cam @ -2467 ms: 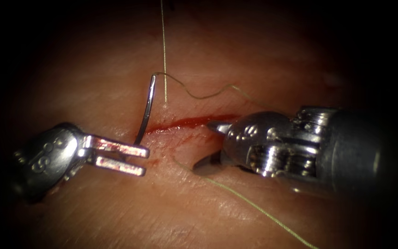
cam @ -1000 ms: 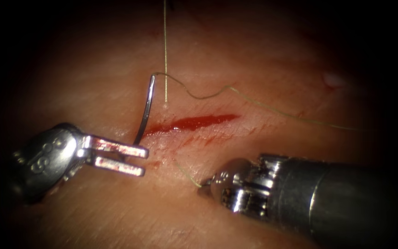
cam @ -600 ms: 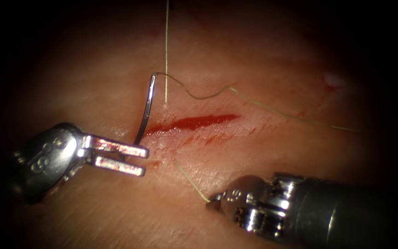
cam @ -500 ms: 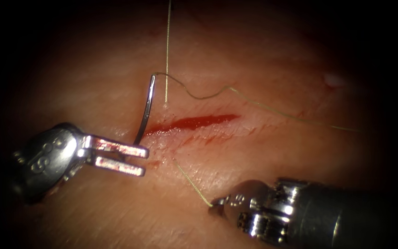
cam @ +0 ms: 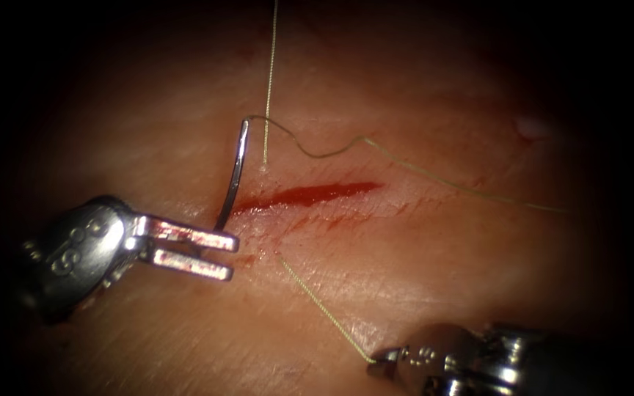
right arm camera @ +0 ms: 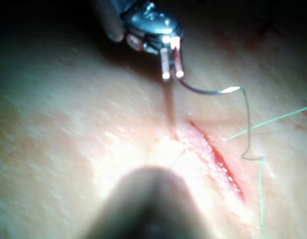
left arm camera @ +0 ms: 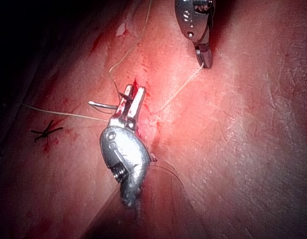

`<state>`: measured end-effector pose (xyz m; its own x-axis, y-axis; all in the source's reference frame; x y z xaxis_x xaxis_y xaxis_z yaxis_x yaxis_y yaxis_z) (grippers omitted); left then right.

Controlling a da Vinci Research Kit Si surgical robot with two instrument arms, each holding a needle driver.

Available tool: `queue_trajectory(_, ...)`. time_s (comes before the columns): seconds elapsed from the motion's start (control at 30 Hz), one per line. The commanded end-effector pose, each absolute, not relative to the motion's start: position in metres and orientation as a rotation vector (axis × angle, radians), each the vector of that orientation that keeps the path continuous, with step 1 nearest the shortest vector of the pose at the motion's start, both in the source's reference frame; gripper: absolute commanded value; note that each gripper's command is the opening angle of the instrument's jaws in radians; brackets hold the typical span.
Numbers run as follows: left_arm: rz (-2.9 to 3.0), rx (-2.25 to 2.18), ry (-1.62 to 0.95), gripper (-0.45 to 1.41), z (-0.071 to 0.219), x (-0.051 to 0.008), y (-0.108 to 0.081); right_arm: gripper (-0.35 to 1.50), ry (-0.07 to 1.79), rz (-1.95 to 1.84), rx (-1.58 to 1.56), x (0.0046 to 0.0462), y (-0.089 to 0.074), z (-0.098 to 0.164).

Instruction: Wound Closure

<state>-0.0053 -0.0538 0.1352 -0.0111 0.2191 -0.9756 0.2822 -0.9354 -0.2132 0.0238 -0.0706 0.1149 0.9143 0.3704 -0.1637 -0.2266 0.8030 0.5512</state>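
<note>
While the thread runs taut:
Left tool (cam: pixel 214 253): jaws slightly apart, needle (cam: pixel 233 174) at its tip end between them, out of tissue (cam: pixel 420 242).
Right tool (cam: pixel 379 361): clamped on thread (cam: pixel 323 306), at lower edge.
Cut (cam: pixel 306 195): open room right of it.

left tool (cam: pixel 188 249) marked perhaps "8", right tool (cam: pixel 383 359) unreadable

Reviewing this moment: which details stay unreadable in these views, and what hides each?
- Right pincer: its shaft is cut off by the endoscope view's edge.
- Tip of the curved steel needle: lost behind the left pincer in the endoscope view.
- Thin pale green thread: the right wrist view is too blurred to show its grip.
</note>
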Motion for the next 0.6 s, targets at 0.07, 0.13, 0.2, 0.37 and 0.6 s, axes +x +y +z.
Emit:
queue_trajectory(0.07, -2.129, 2.176, 0.551, -0.45, 0.1359, -0.0057, -0.0536, -0.35, 0.271, 0.326, 0.555, 0.0239, -0.071, 0.1152)
queue_trajectory(0.13, -2.129, 2.176, 0.551, -0.45, 0.1359, -0.0056, -0.0536, -0.35, 0.266, 0.324, 0.561, 0.0236, -0.0713, 0.1151)
queue_trajectory(0.2, -2.131, 2.172, 0.552, -0.45, 0.1359, -0.0056, -0.0536, -0.35, 0.266, 0.323, 0.567, 0.0233, -0.0716, 0.1149)
queue_trajectory(0.37, -2.131, 2.172, 0.552, -0.45, 0.1359, -0.0056, -0.0536, -0.35, 0.262, 0.324, 0.576, 0.0222, -0.0722, 0.1144)
queue_trajectory(0.6, -2.131, 2.172, 0.553, -0.45, 0.1359, -0.0056, -0.0536, -0.35, 0.259, 0.331, 0.583, 0.0209, -0.0726, 0.1141)
